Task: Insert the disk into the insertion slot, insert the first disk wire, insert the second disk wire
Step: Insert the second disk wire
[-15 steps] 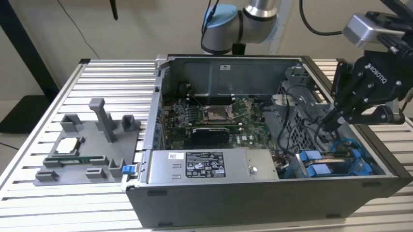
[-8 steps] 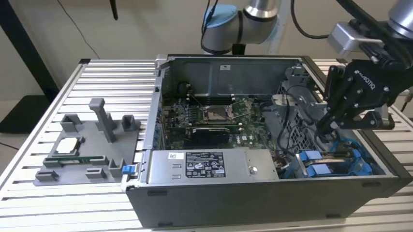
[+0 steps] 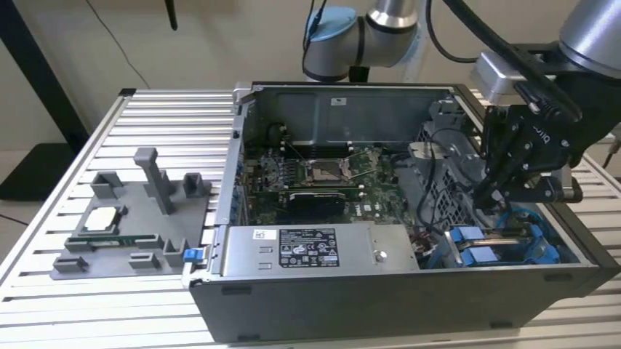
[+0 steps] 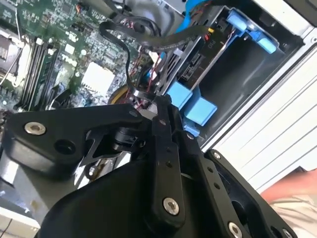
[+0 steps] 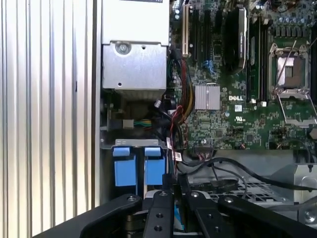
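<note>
Claw (image 3: 485, 195) hangs inside the open case (image 3: 388, 291), fingers clenched on a thin black wire (image 4: 130, 74). Just beside it, two blue tabs (image 5: 138, 168) front the insertion slot (image 4: 237, 84); disk location indeterminate. Cables crowd adjacent room.

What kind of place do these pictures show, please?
Probably a robotics lab test bench for computer assembly. An open computer case lies on a slotted aluminium table, a grey fixture beside it holds loose parts, and the robot arm's pincer reaches inside.
</note>
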Controlling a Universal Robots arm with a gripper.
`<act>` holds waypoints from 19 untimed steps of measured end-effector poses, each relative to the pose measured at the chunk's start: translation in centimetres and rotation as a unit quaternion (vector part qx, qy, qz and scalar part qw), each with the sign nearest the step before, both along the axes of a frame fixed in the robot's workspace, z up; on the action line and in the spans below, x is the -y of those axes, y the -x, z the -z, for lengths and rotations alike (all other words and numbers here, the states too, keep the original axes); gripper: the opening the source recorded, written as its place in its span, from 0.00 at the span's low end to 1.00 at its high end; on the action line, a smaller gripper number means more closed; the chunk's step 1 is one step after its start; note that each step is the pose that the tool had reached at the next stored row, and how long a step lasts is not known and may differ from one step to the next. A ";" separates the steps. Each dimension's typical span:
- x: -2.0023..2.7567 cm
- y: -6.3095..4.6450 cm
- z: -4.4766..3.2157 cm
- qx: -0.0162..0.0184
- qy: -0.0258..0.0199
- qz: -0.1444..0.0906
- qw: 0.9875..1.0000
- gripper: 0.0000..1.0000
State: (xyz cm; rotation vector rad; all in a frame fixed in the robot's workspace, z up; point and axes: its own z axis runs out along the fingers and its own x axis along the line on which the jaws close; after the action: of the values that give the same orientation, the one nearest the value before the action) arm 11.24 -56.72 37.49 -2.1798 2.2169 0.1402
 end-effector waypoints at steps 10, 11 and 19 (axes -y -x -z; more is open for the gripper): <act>0.00 0.1 0.90 0.047 0.000 -0.001 0.999 0.00; 0.00 0.1 1.09 0.048 0.000 -0.001 0.999 0.00; 0.08 -0.1 2.41 0.051 0.000 0.004 0.999 0.00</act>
State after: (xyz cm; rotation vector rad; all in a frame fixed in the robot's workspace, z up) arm 11.38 -56.80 35.08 -2.1272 2.1717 0.0283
